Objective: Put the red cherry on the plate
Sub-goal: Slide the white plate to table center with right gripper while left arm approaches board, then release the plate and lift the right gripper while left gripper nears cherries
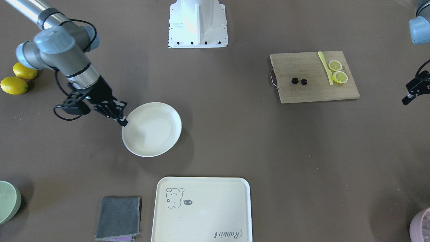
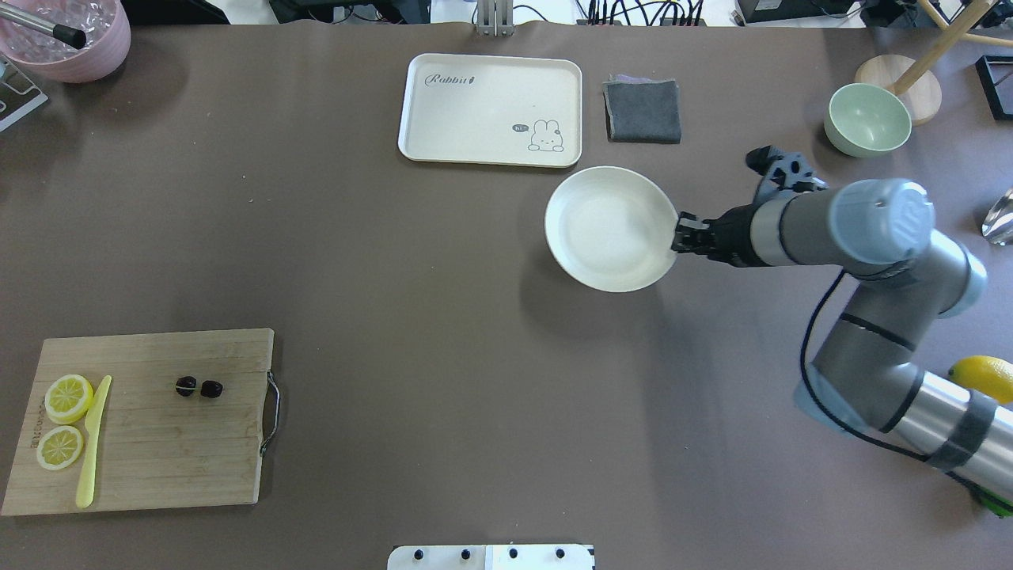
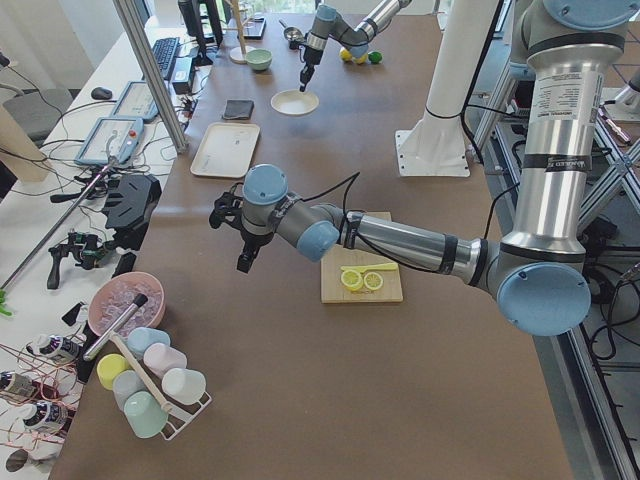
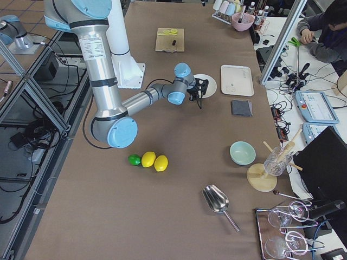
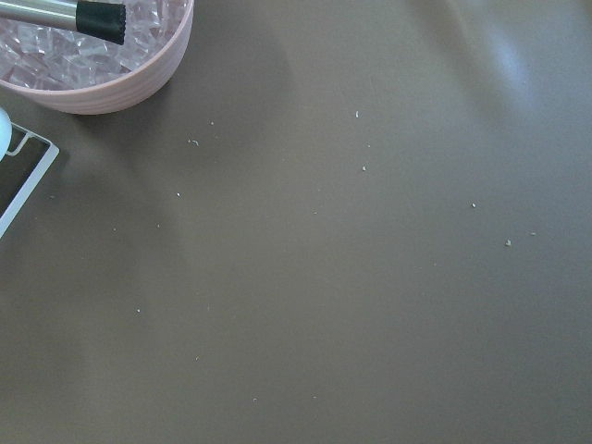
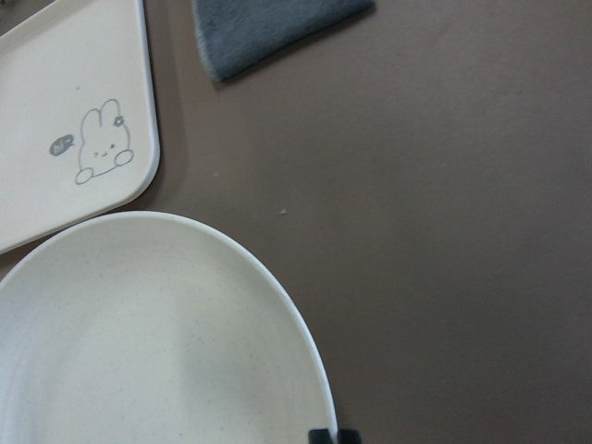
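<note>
The red cherry (image 1: 299, 81) (image 2: 198, 388), a pair of tiny dark round fruits, lies on a wooden cutting board (image 1: 315, 92) (image 2: 158, 459). Far from it, the round cream plate (image 1: 152, 129) (image 2: 611, 228) is near the table's middle. My right gripper (image 1: 123, 121) (image 2: 678, 236) is shut on the plate's rim, and its fingertips (image 6: 333, 435) pinch the edge in the right wrist view. My left gripper (image 1: 406, 99) (image 3: 243, 264) hangs over bare table beside the board, apart from the cherry. I cannot tell whether it is open or shut.
Two lemon slices (image 1: 337, 72) and a yellow knife (image 1: 325, 67) share the board. A rabbit tray (image 2: 491, 107), grey cloth (image 2: 643, 111) and green bowl (image 2: 866, 119) lie past the plate. A pink bowl (image 5: 92, 65) sits near my left gripper. Whole lemons (image 1: 18, 79) lie by my right arm.
</note>
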